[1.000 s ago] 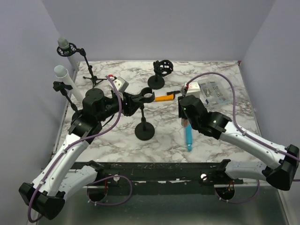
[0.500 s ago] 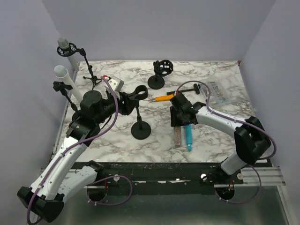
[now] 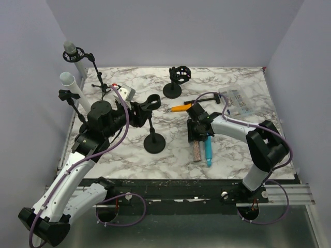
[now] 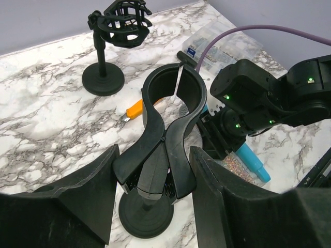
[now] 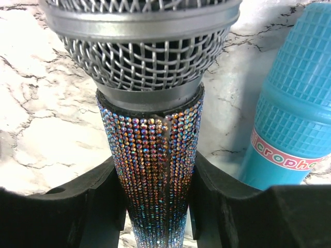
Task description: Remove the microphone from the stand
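A black microphone stand [image 3: 154,143] stands mid-table. Its clip [image 3: 151,102] is empty, and the open ring shows in the left wrist view [image 4: 173,85]. My left gripper [image 3: 139,111] has the clip's handles [image 4: 154,155] between its fingers. A sequined microphone [image 3: 196,151] with a silver mesh head [image 5: 139,46] lies low on the marble, apart from the stand. My right gripper [image 3: 197,132] is shut on its handle [image 5: 155,181], just below the head.
A blue microphone [image 3: 208,151] lies right beside the sequined one. An orange object [image 3: 179,108] lies behind them. A second stand [image 3: 176,82] is at the back, and a clear box [image 3: 235,102] at the back right. Two stands with white microphones [image 3: 70,82] are at the left edge.
My right arm folded in and brought the sequined microphone down beside the blue one. My left gripper shifted the stand slightly left.
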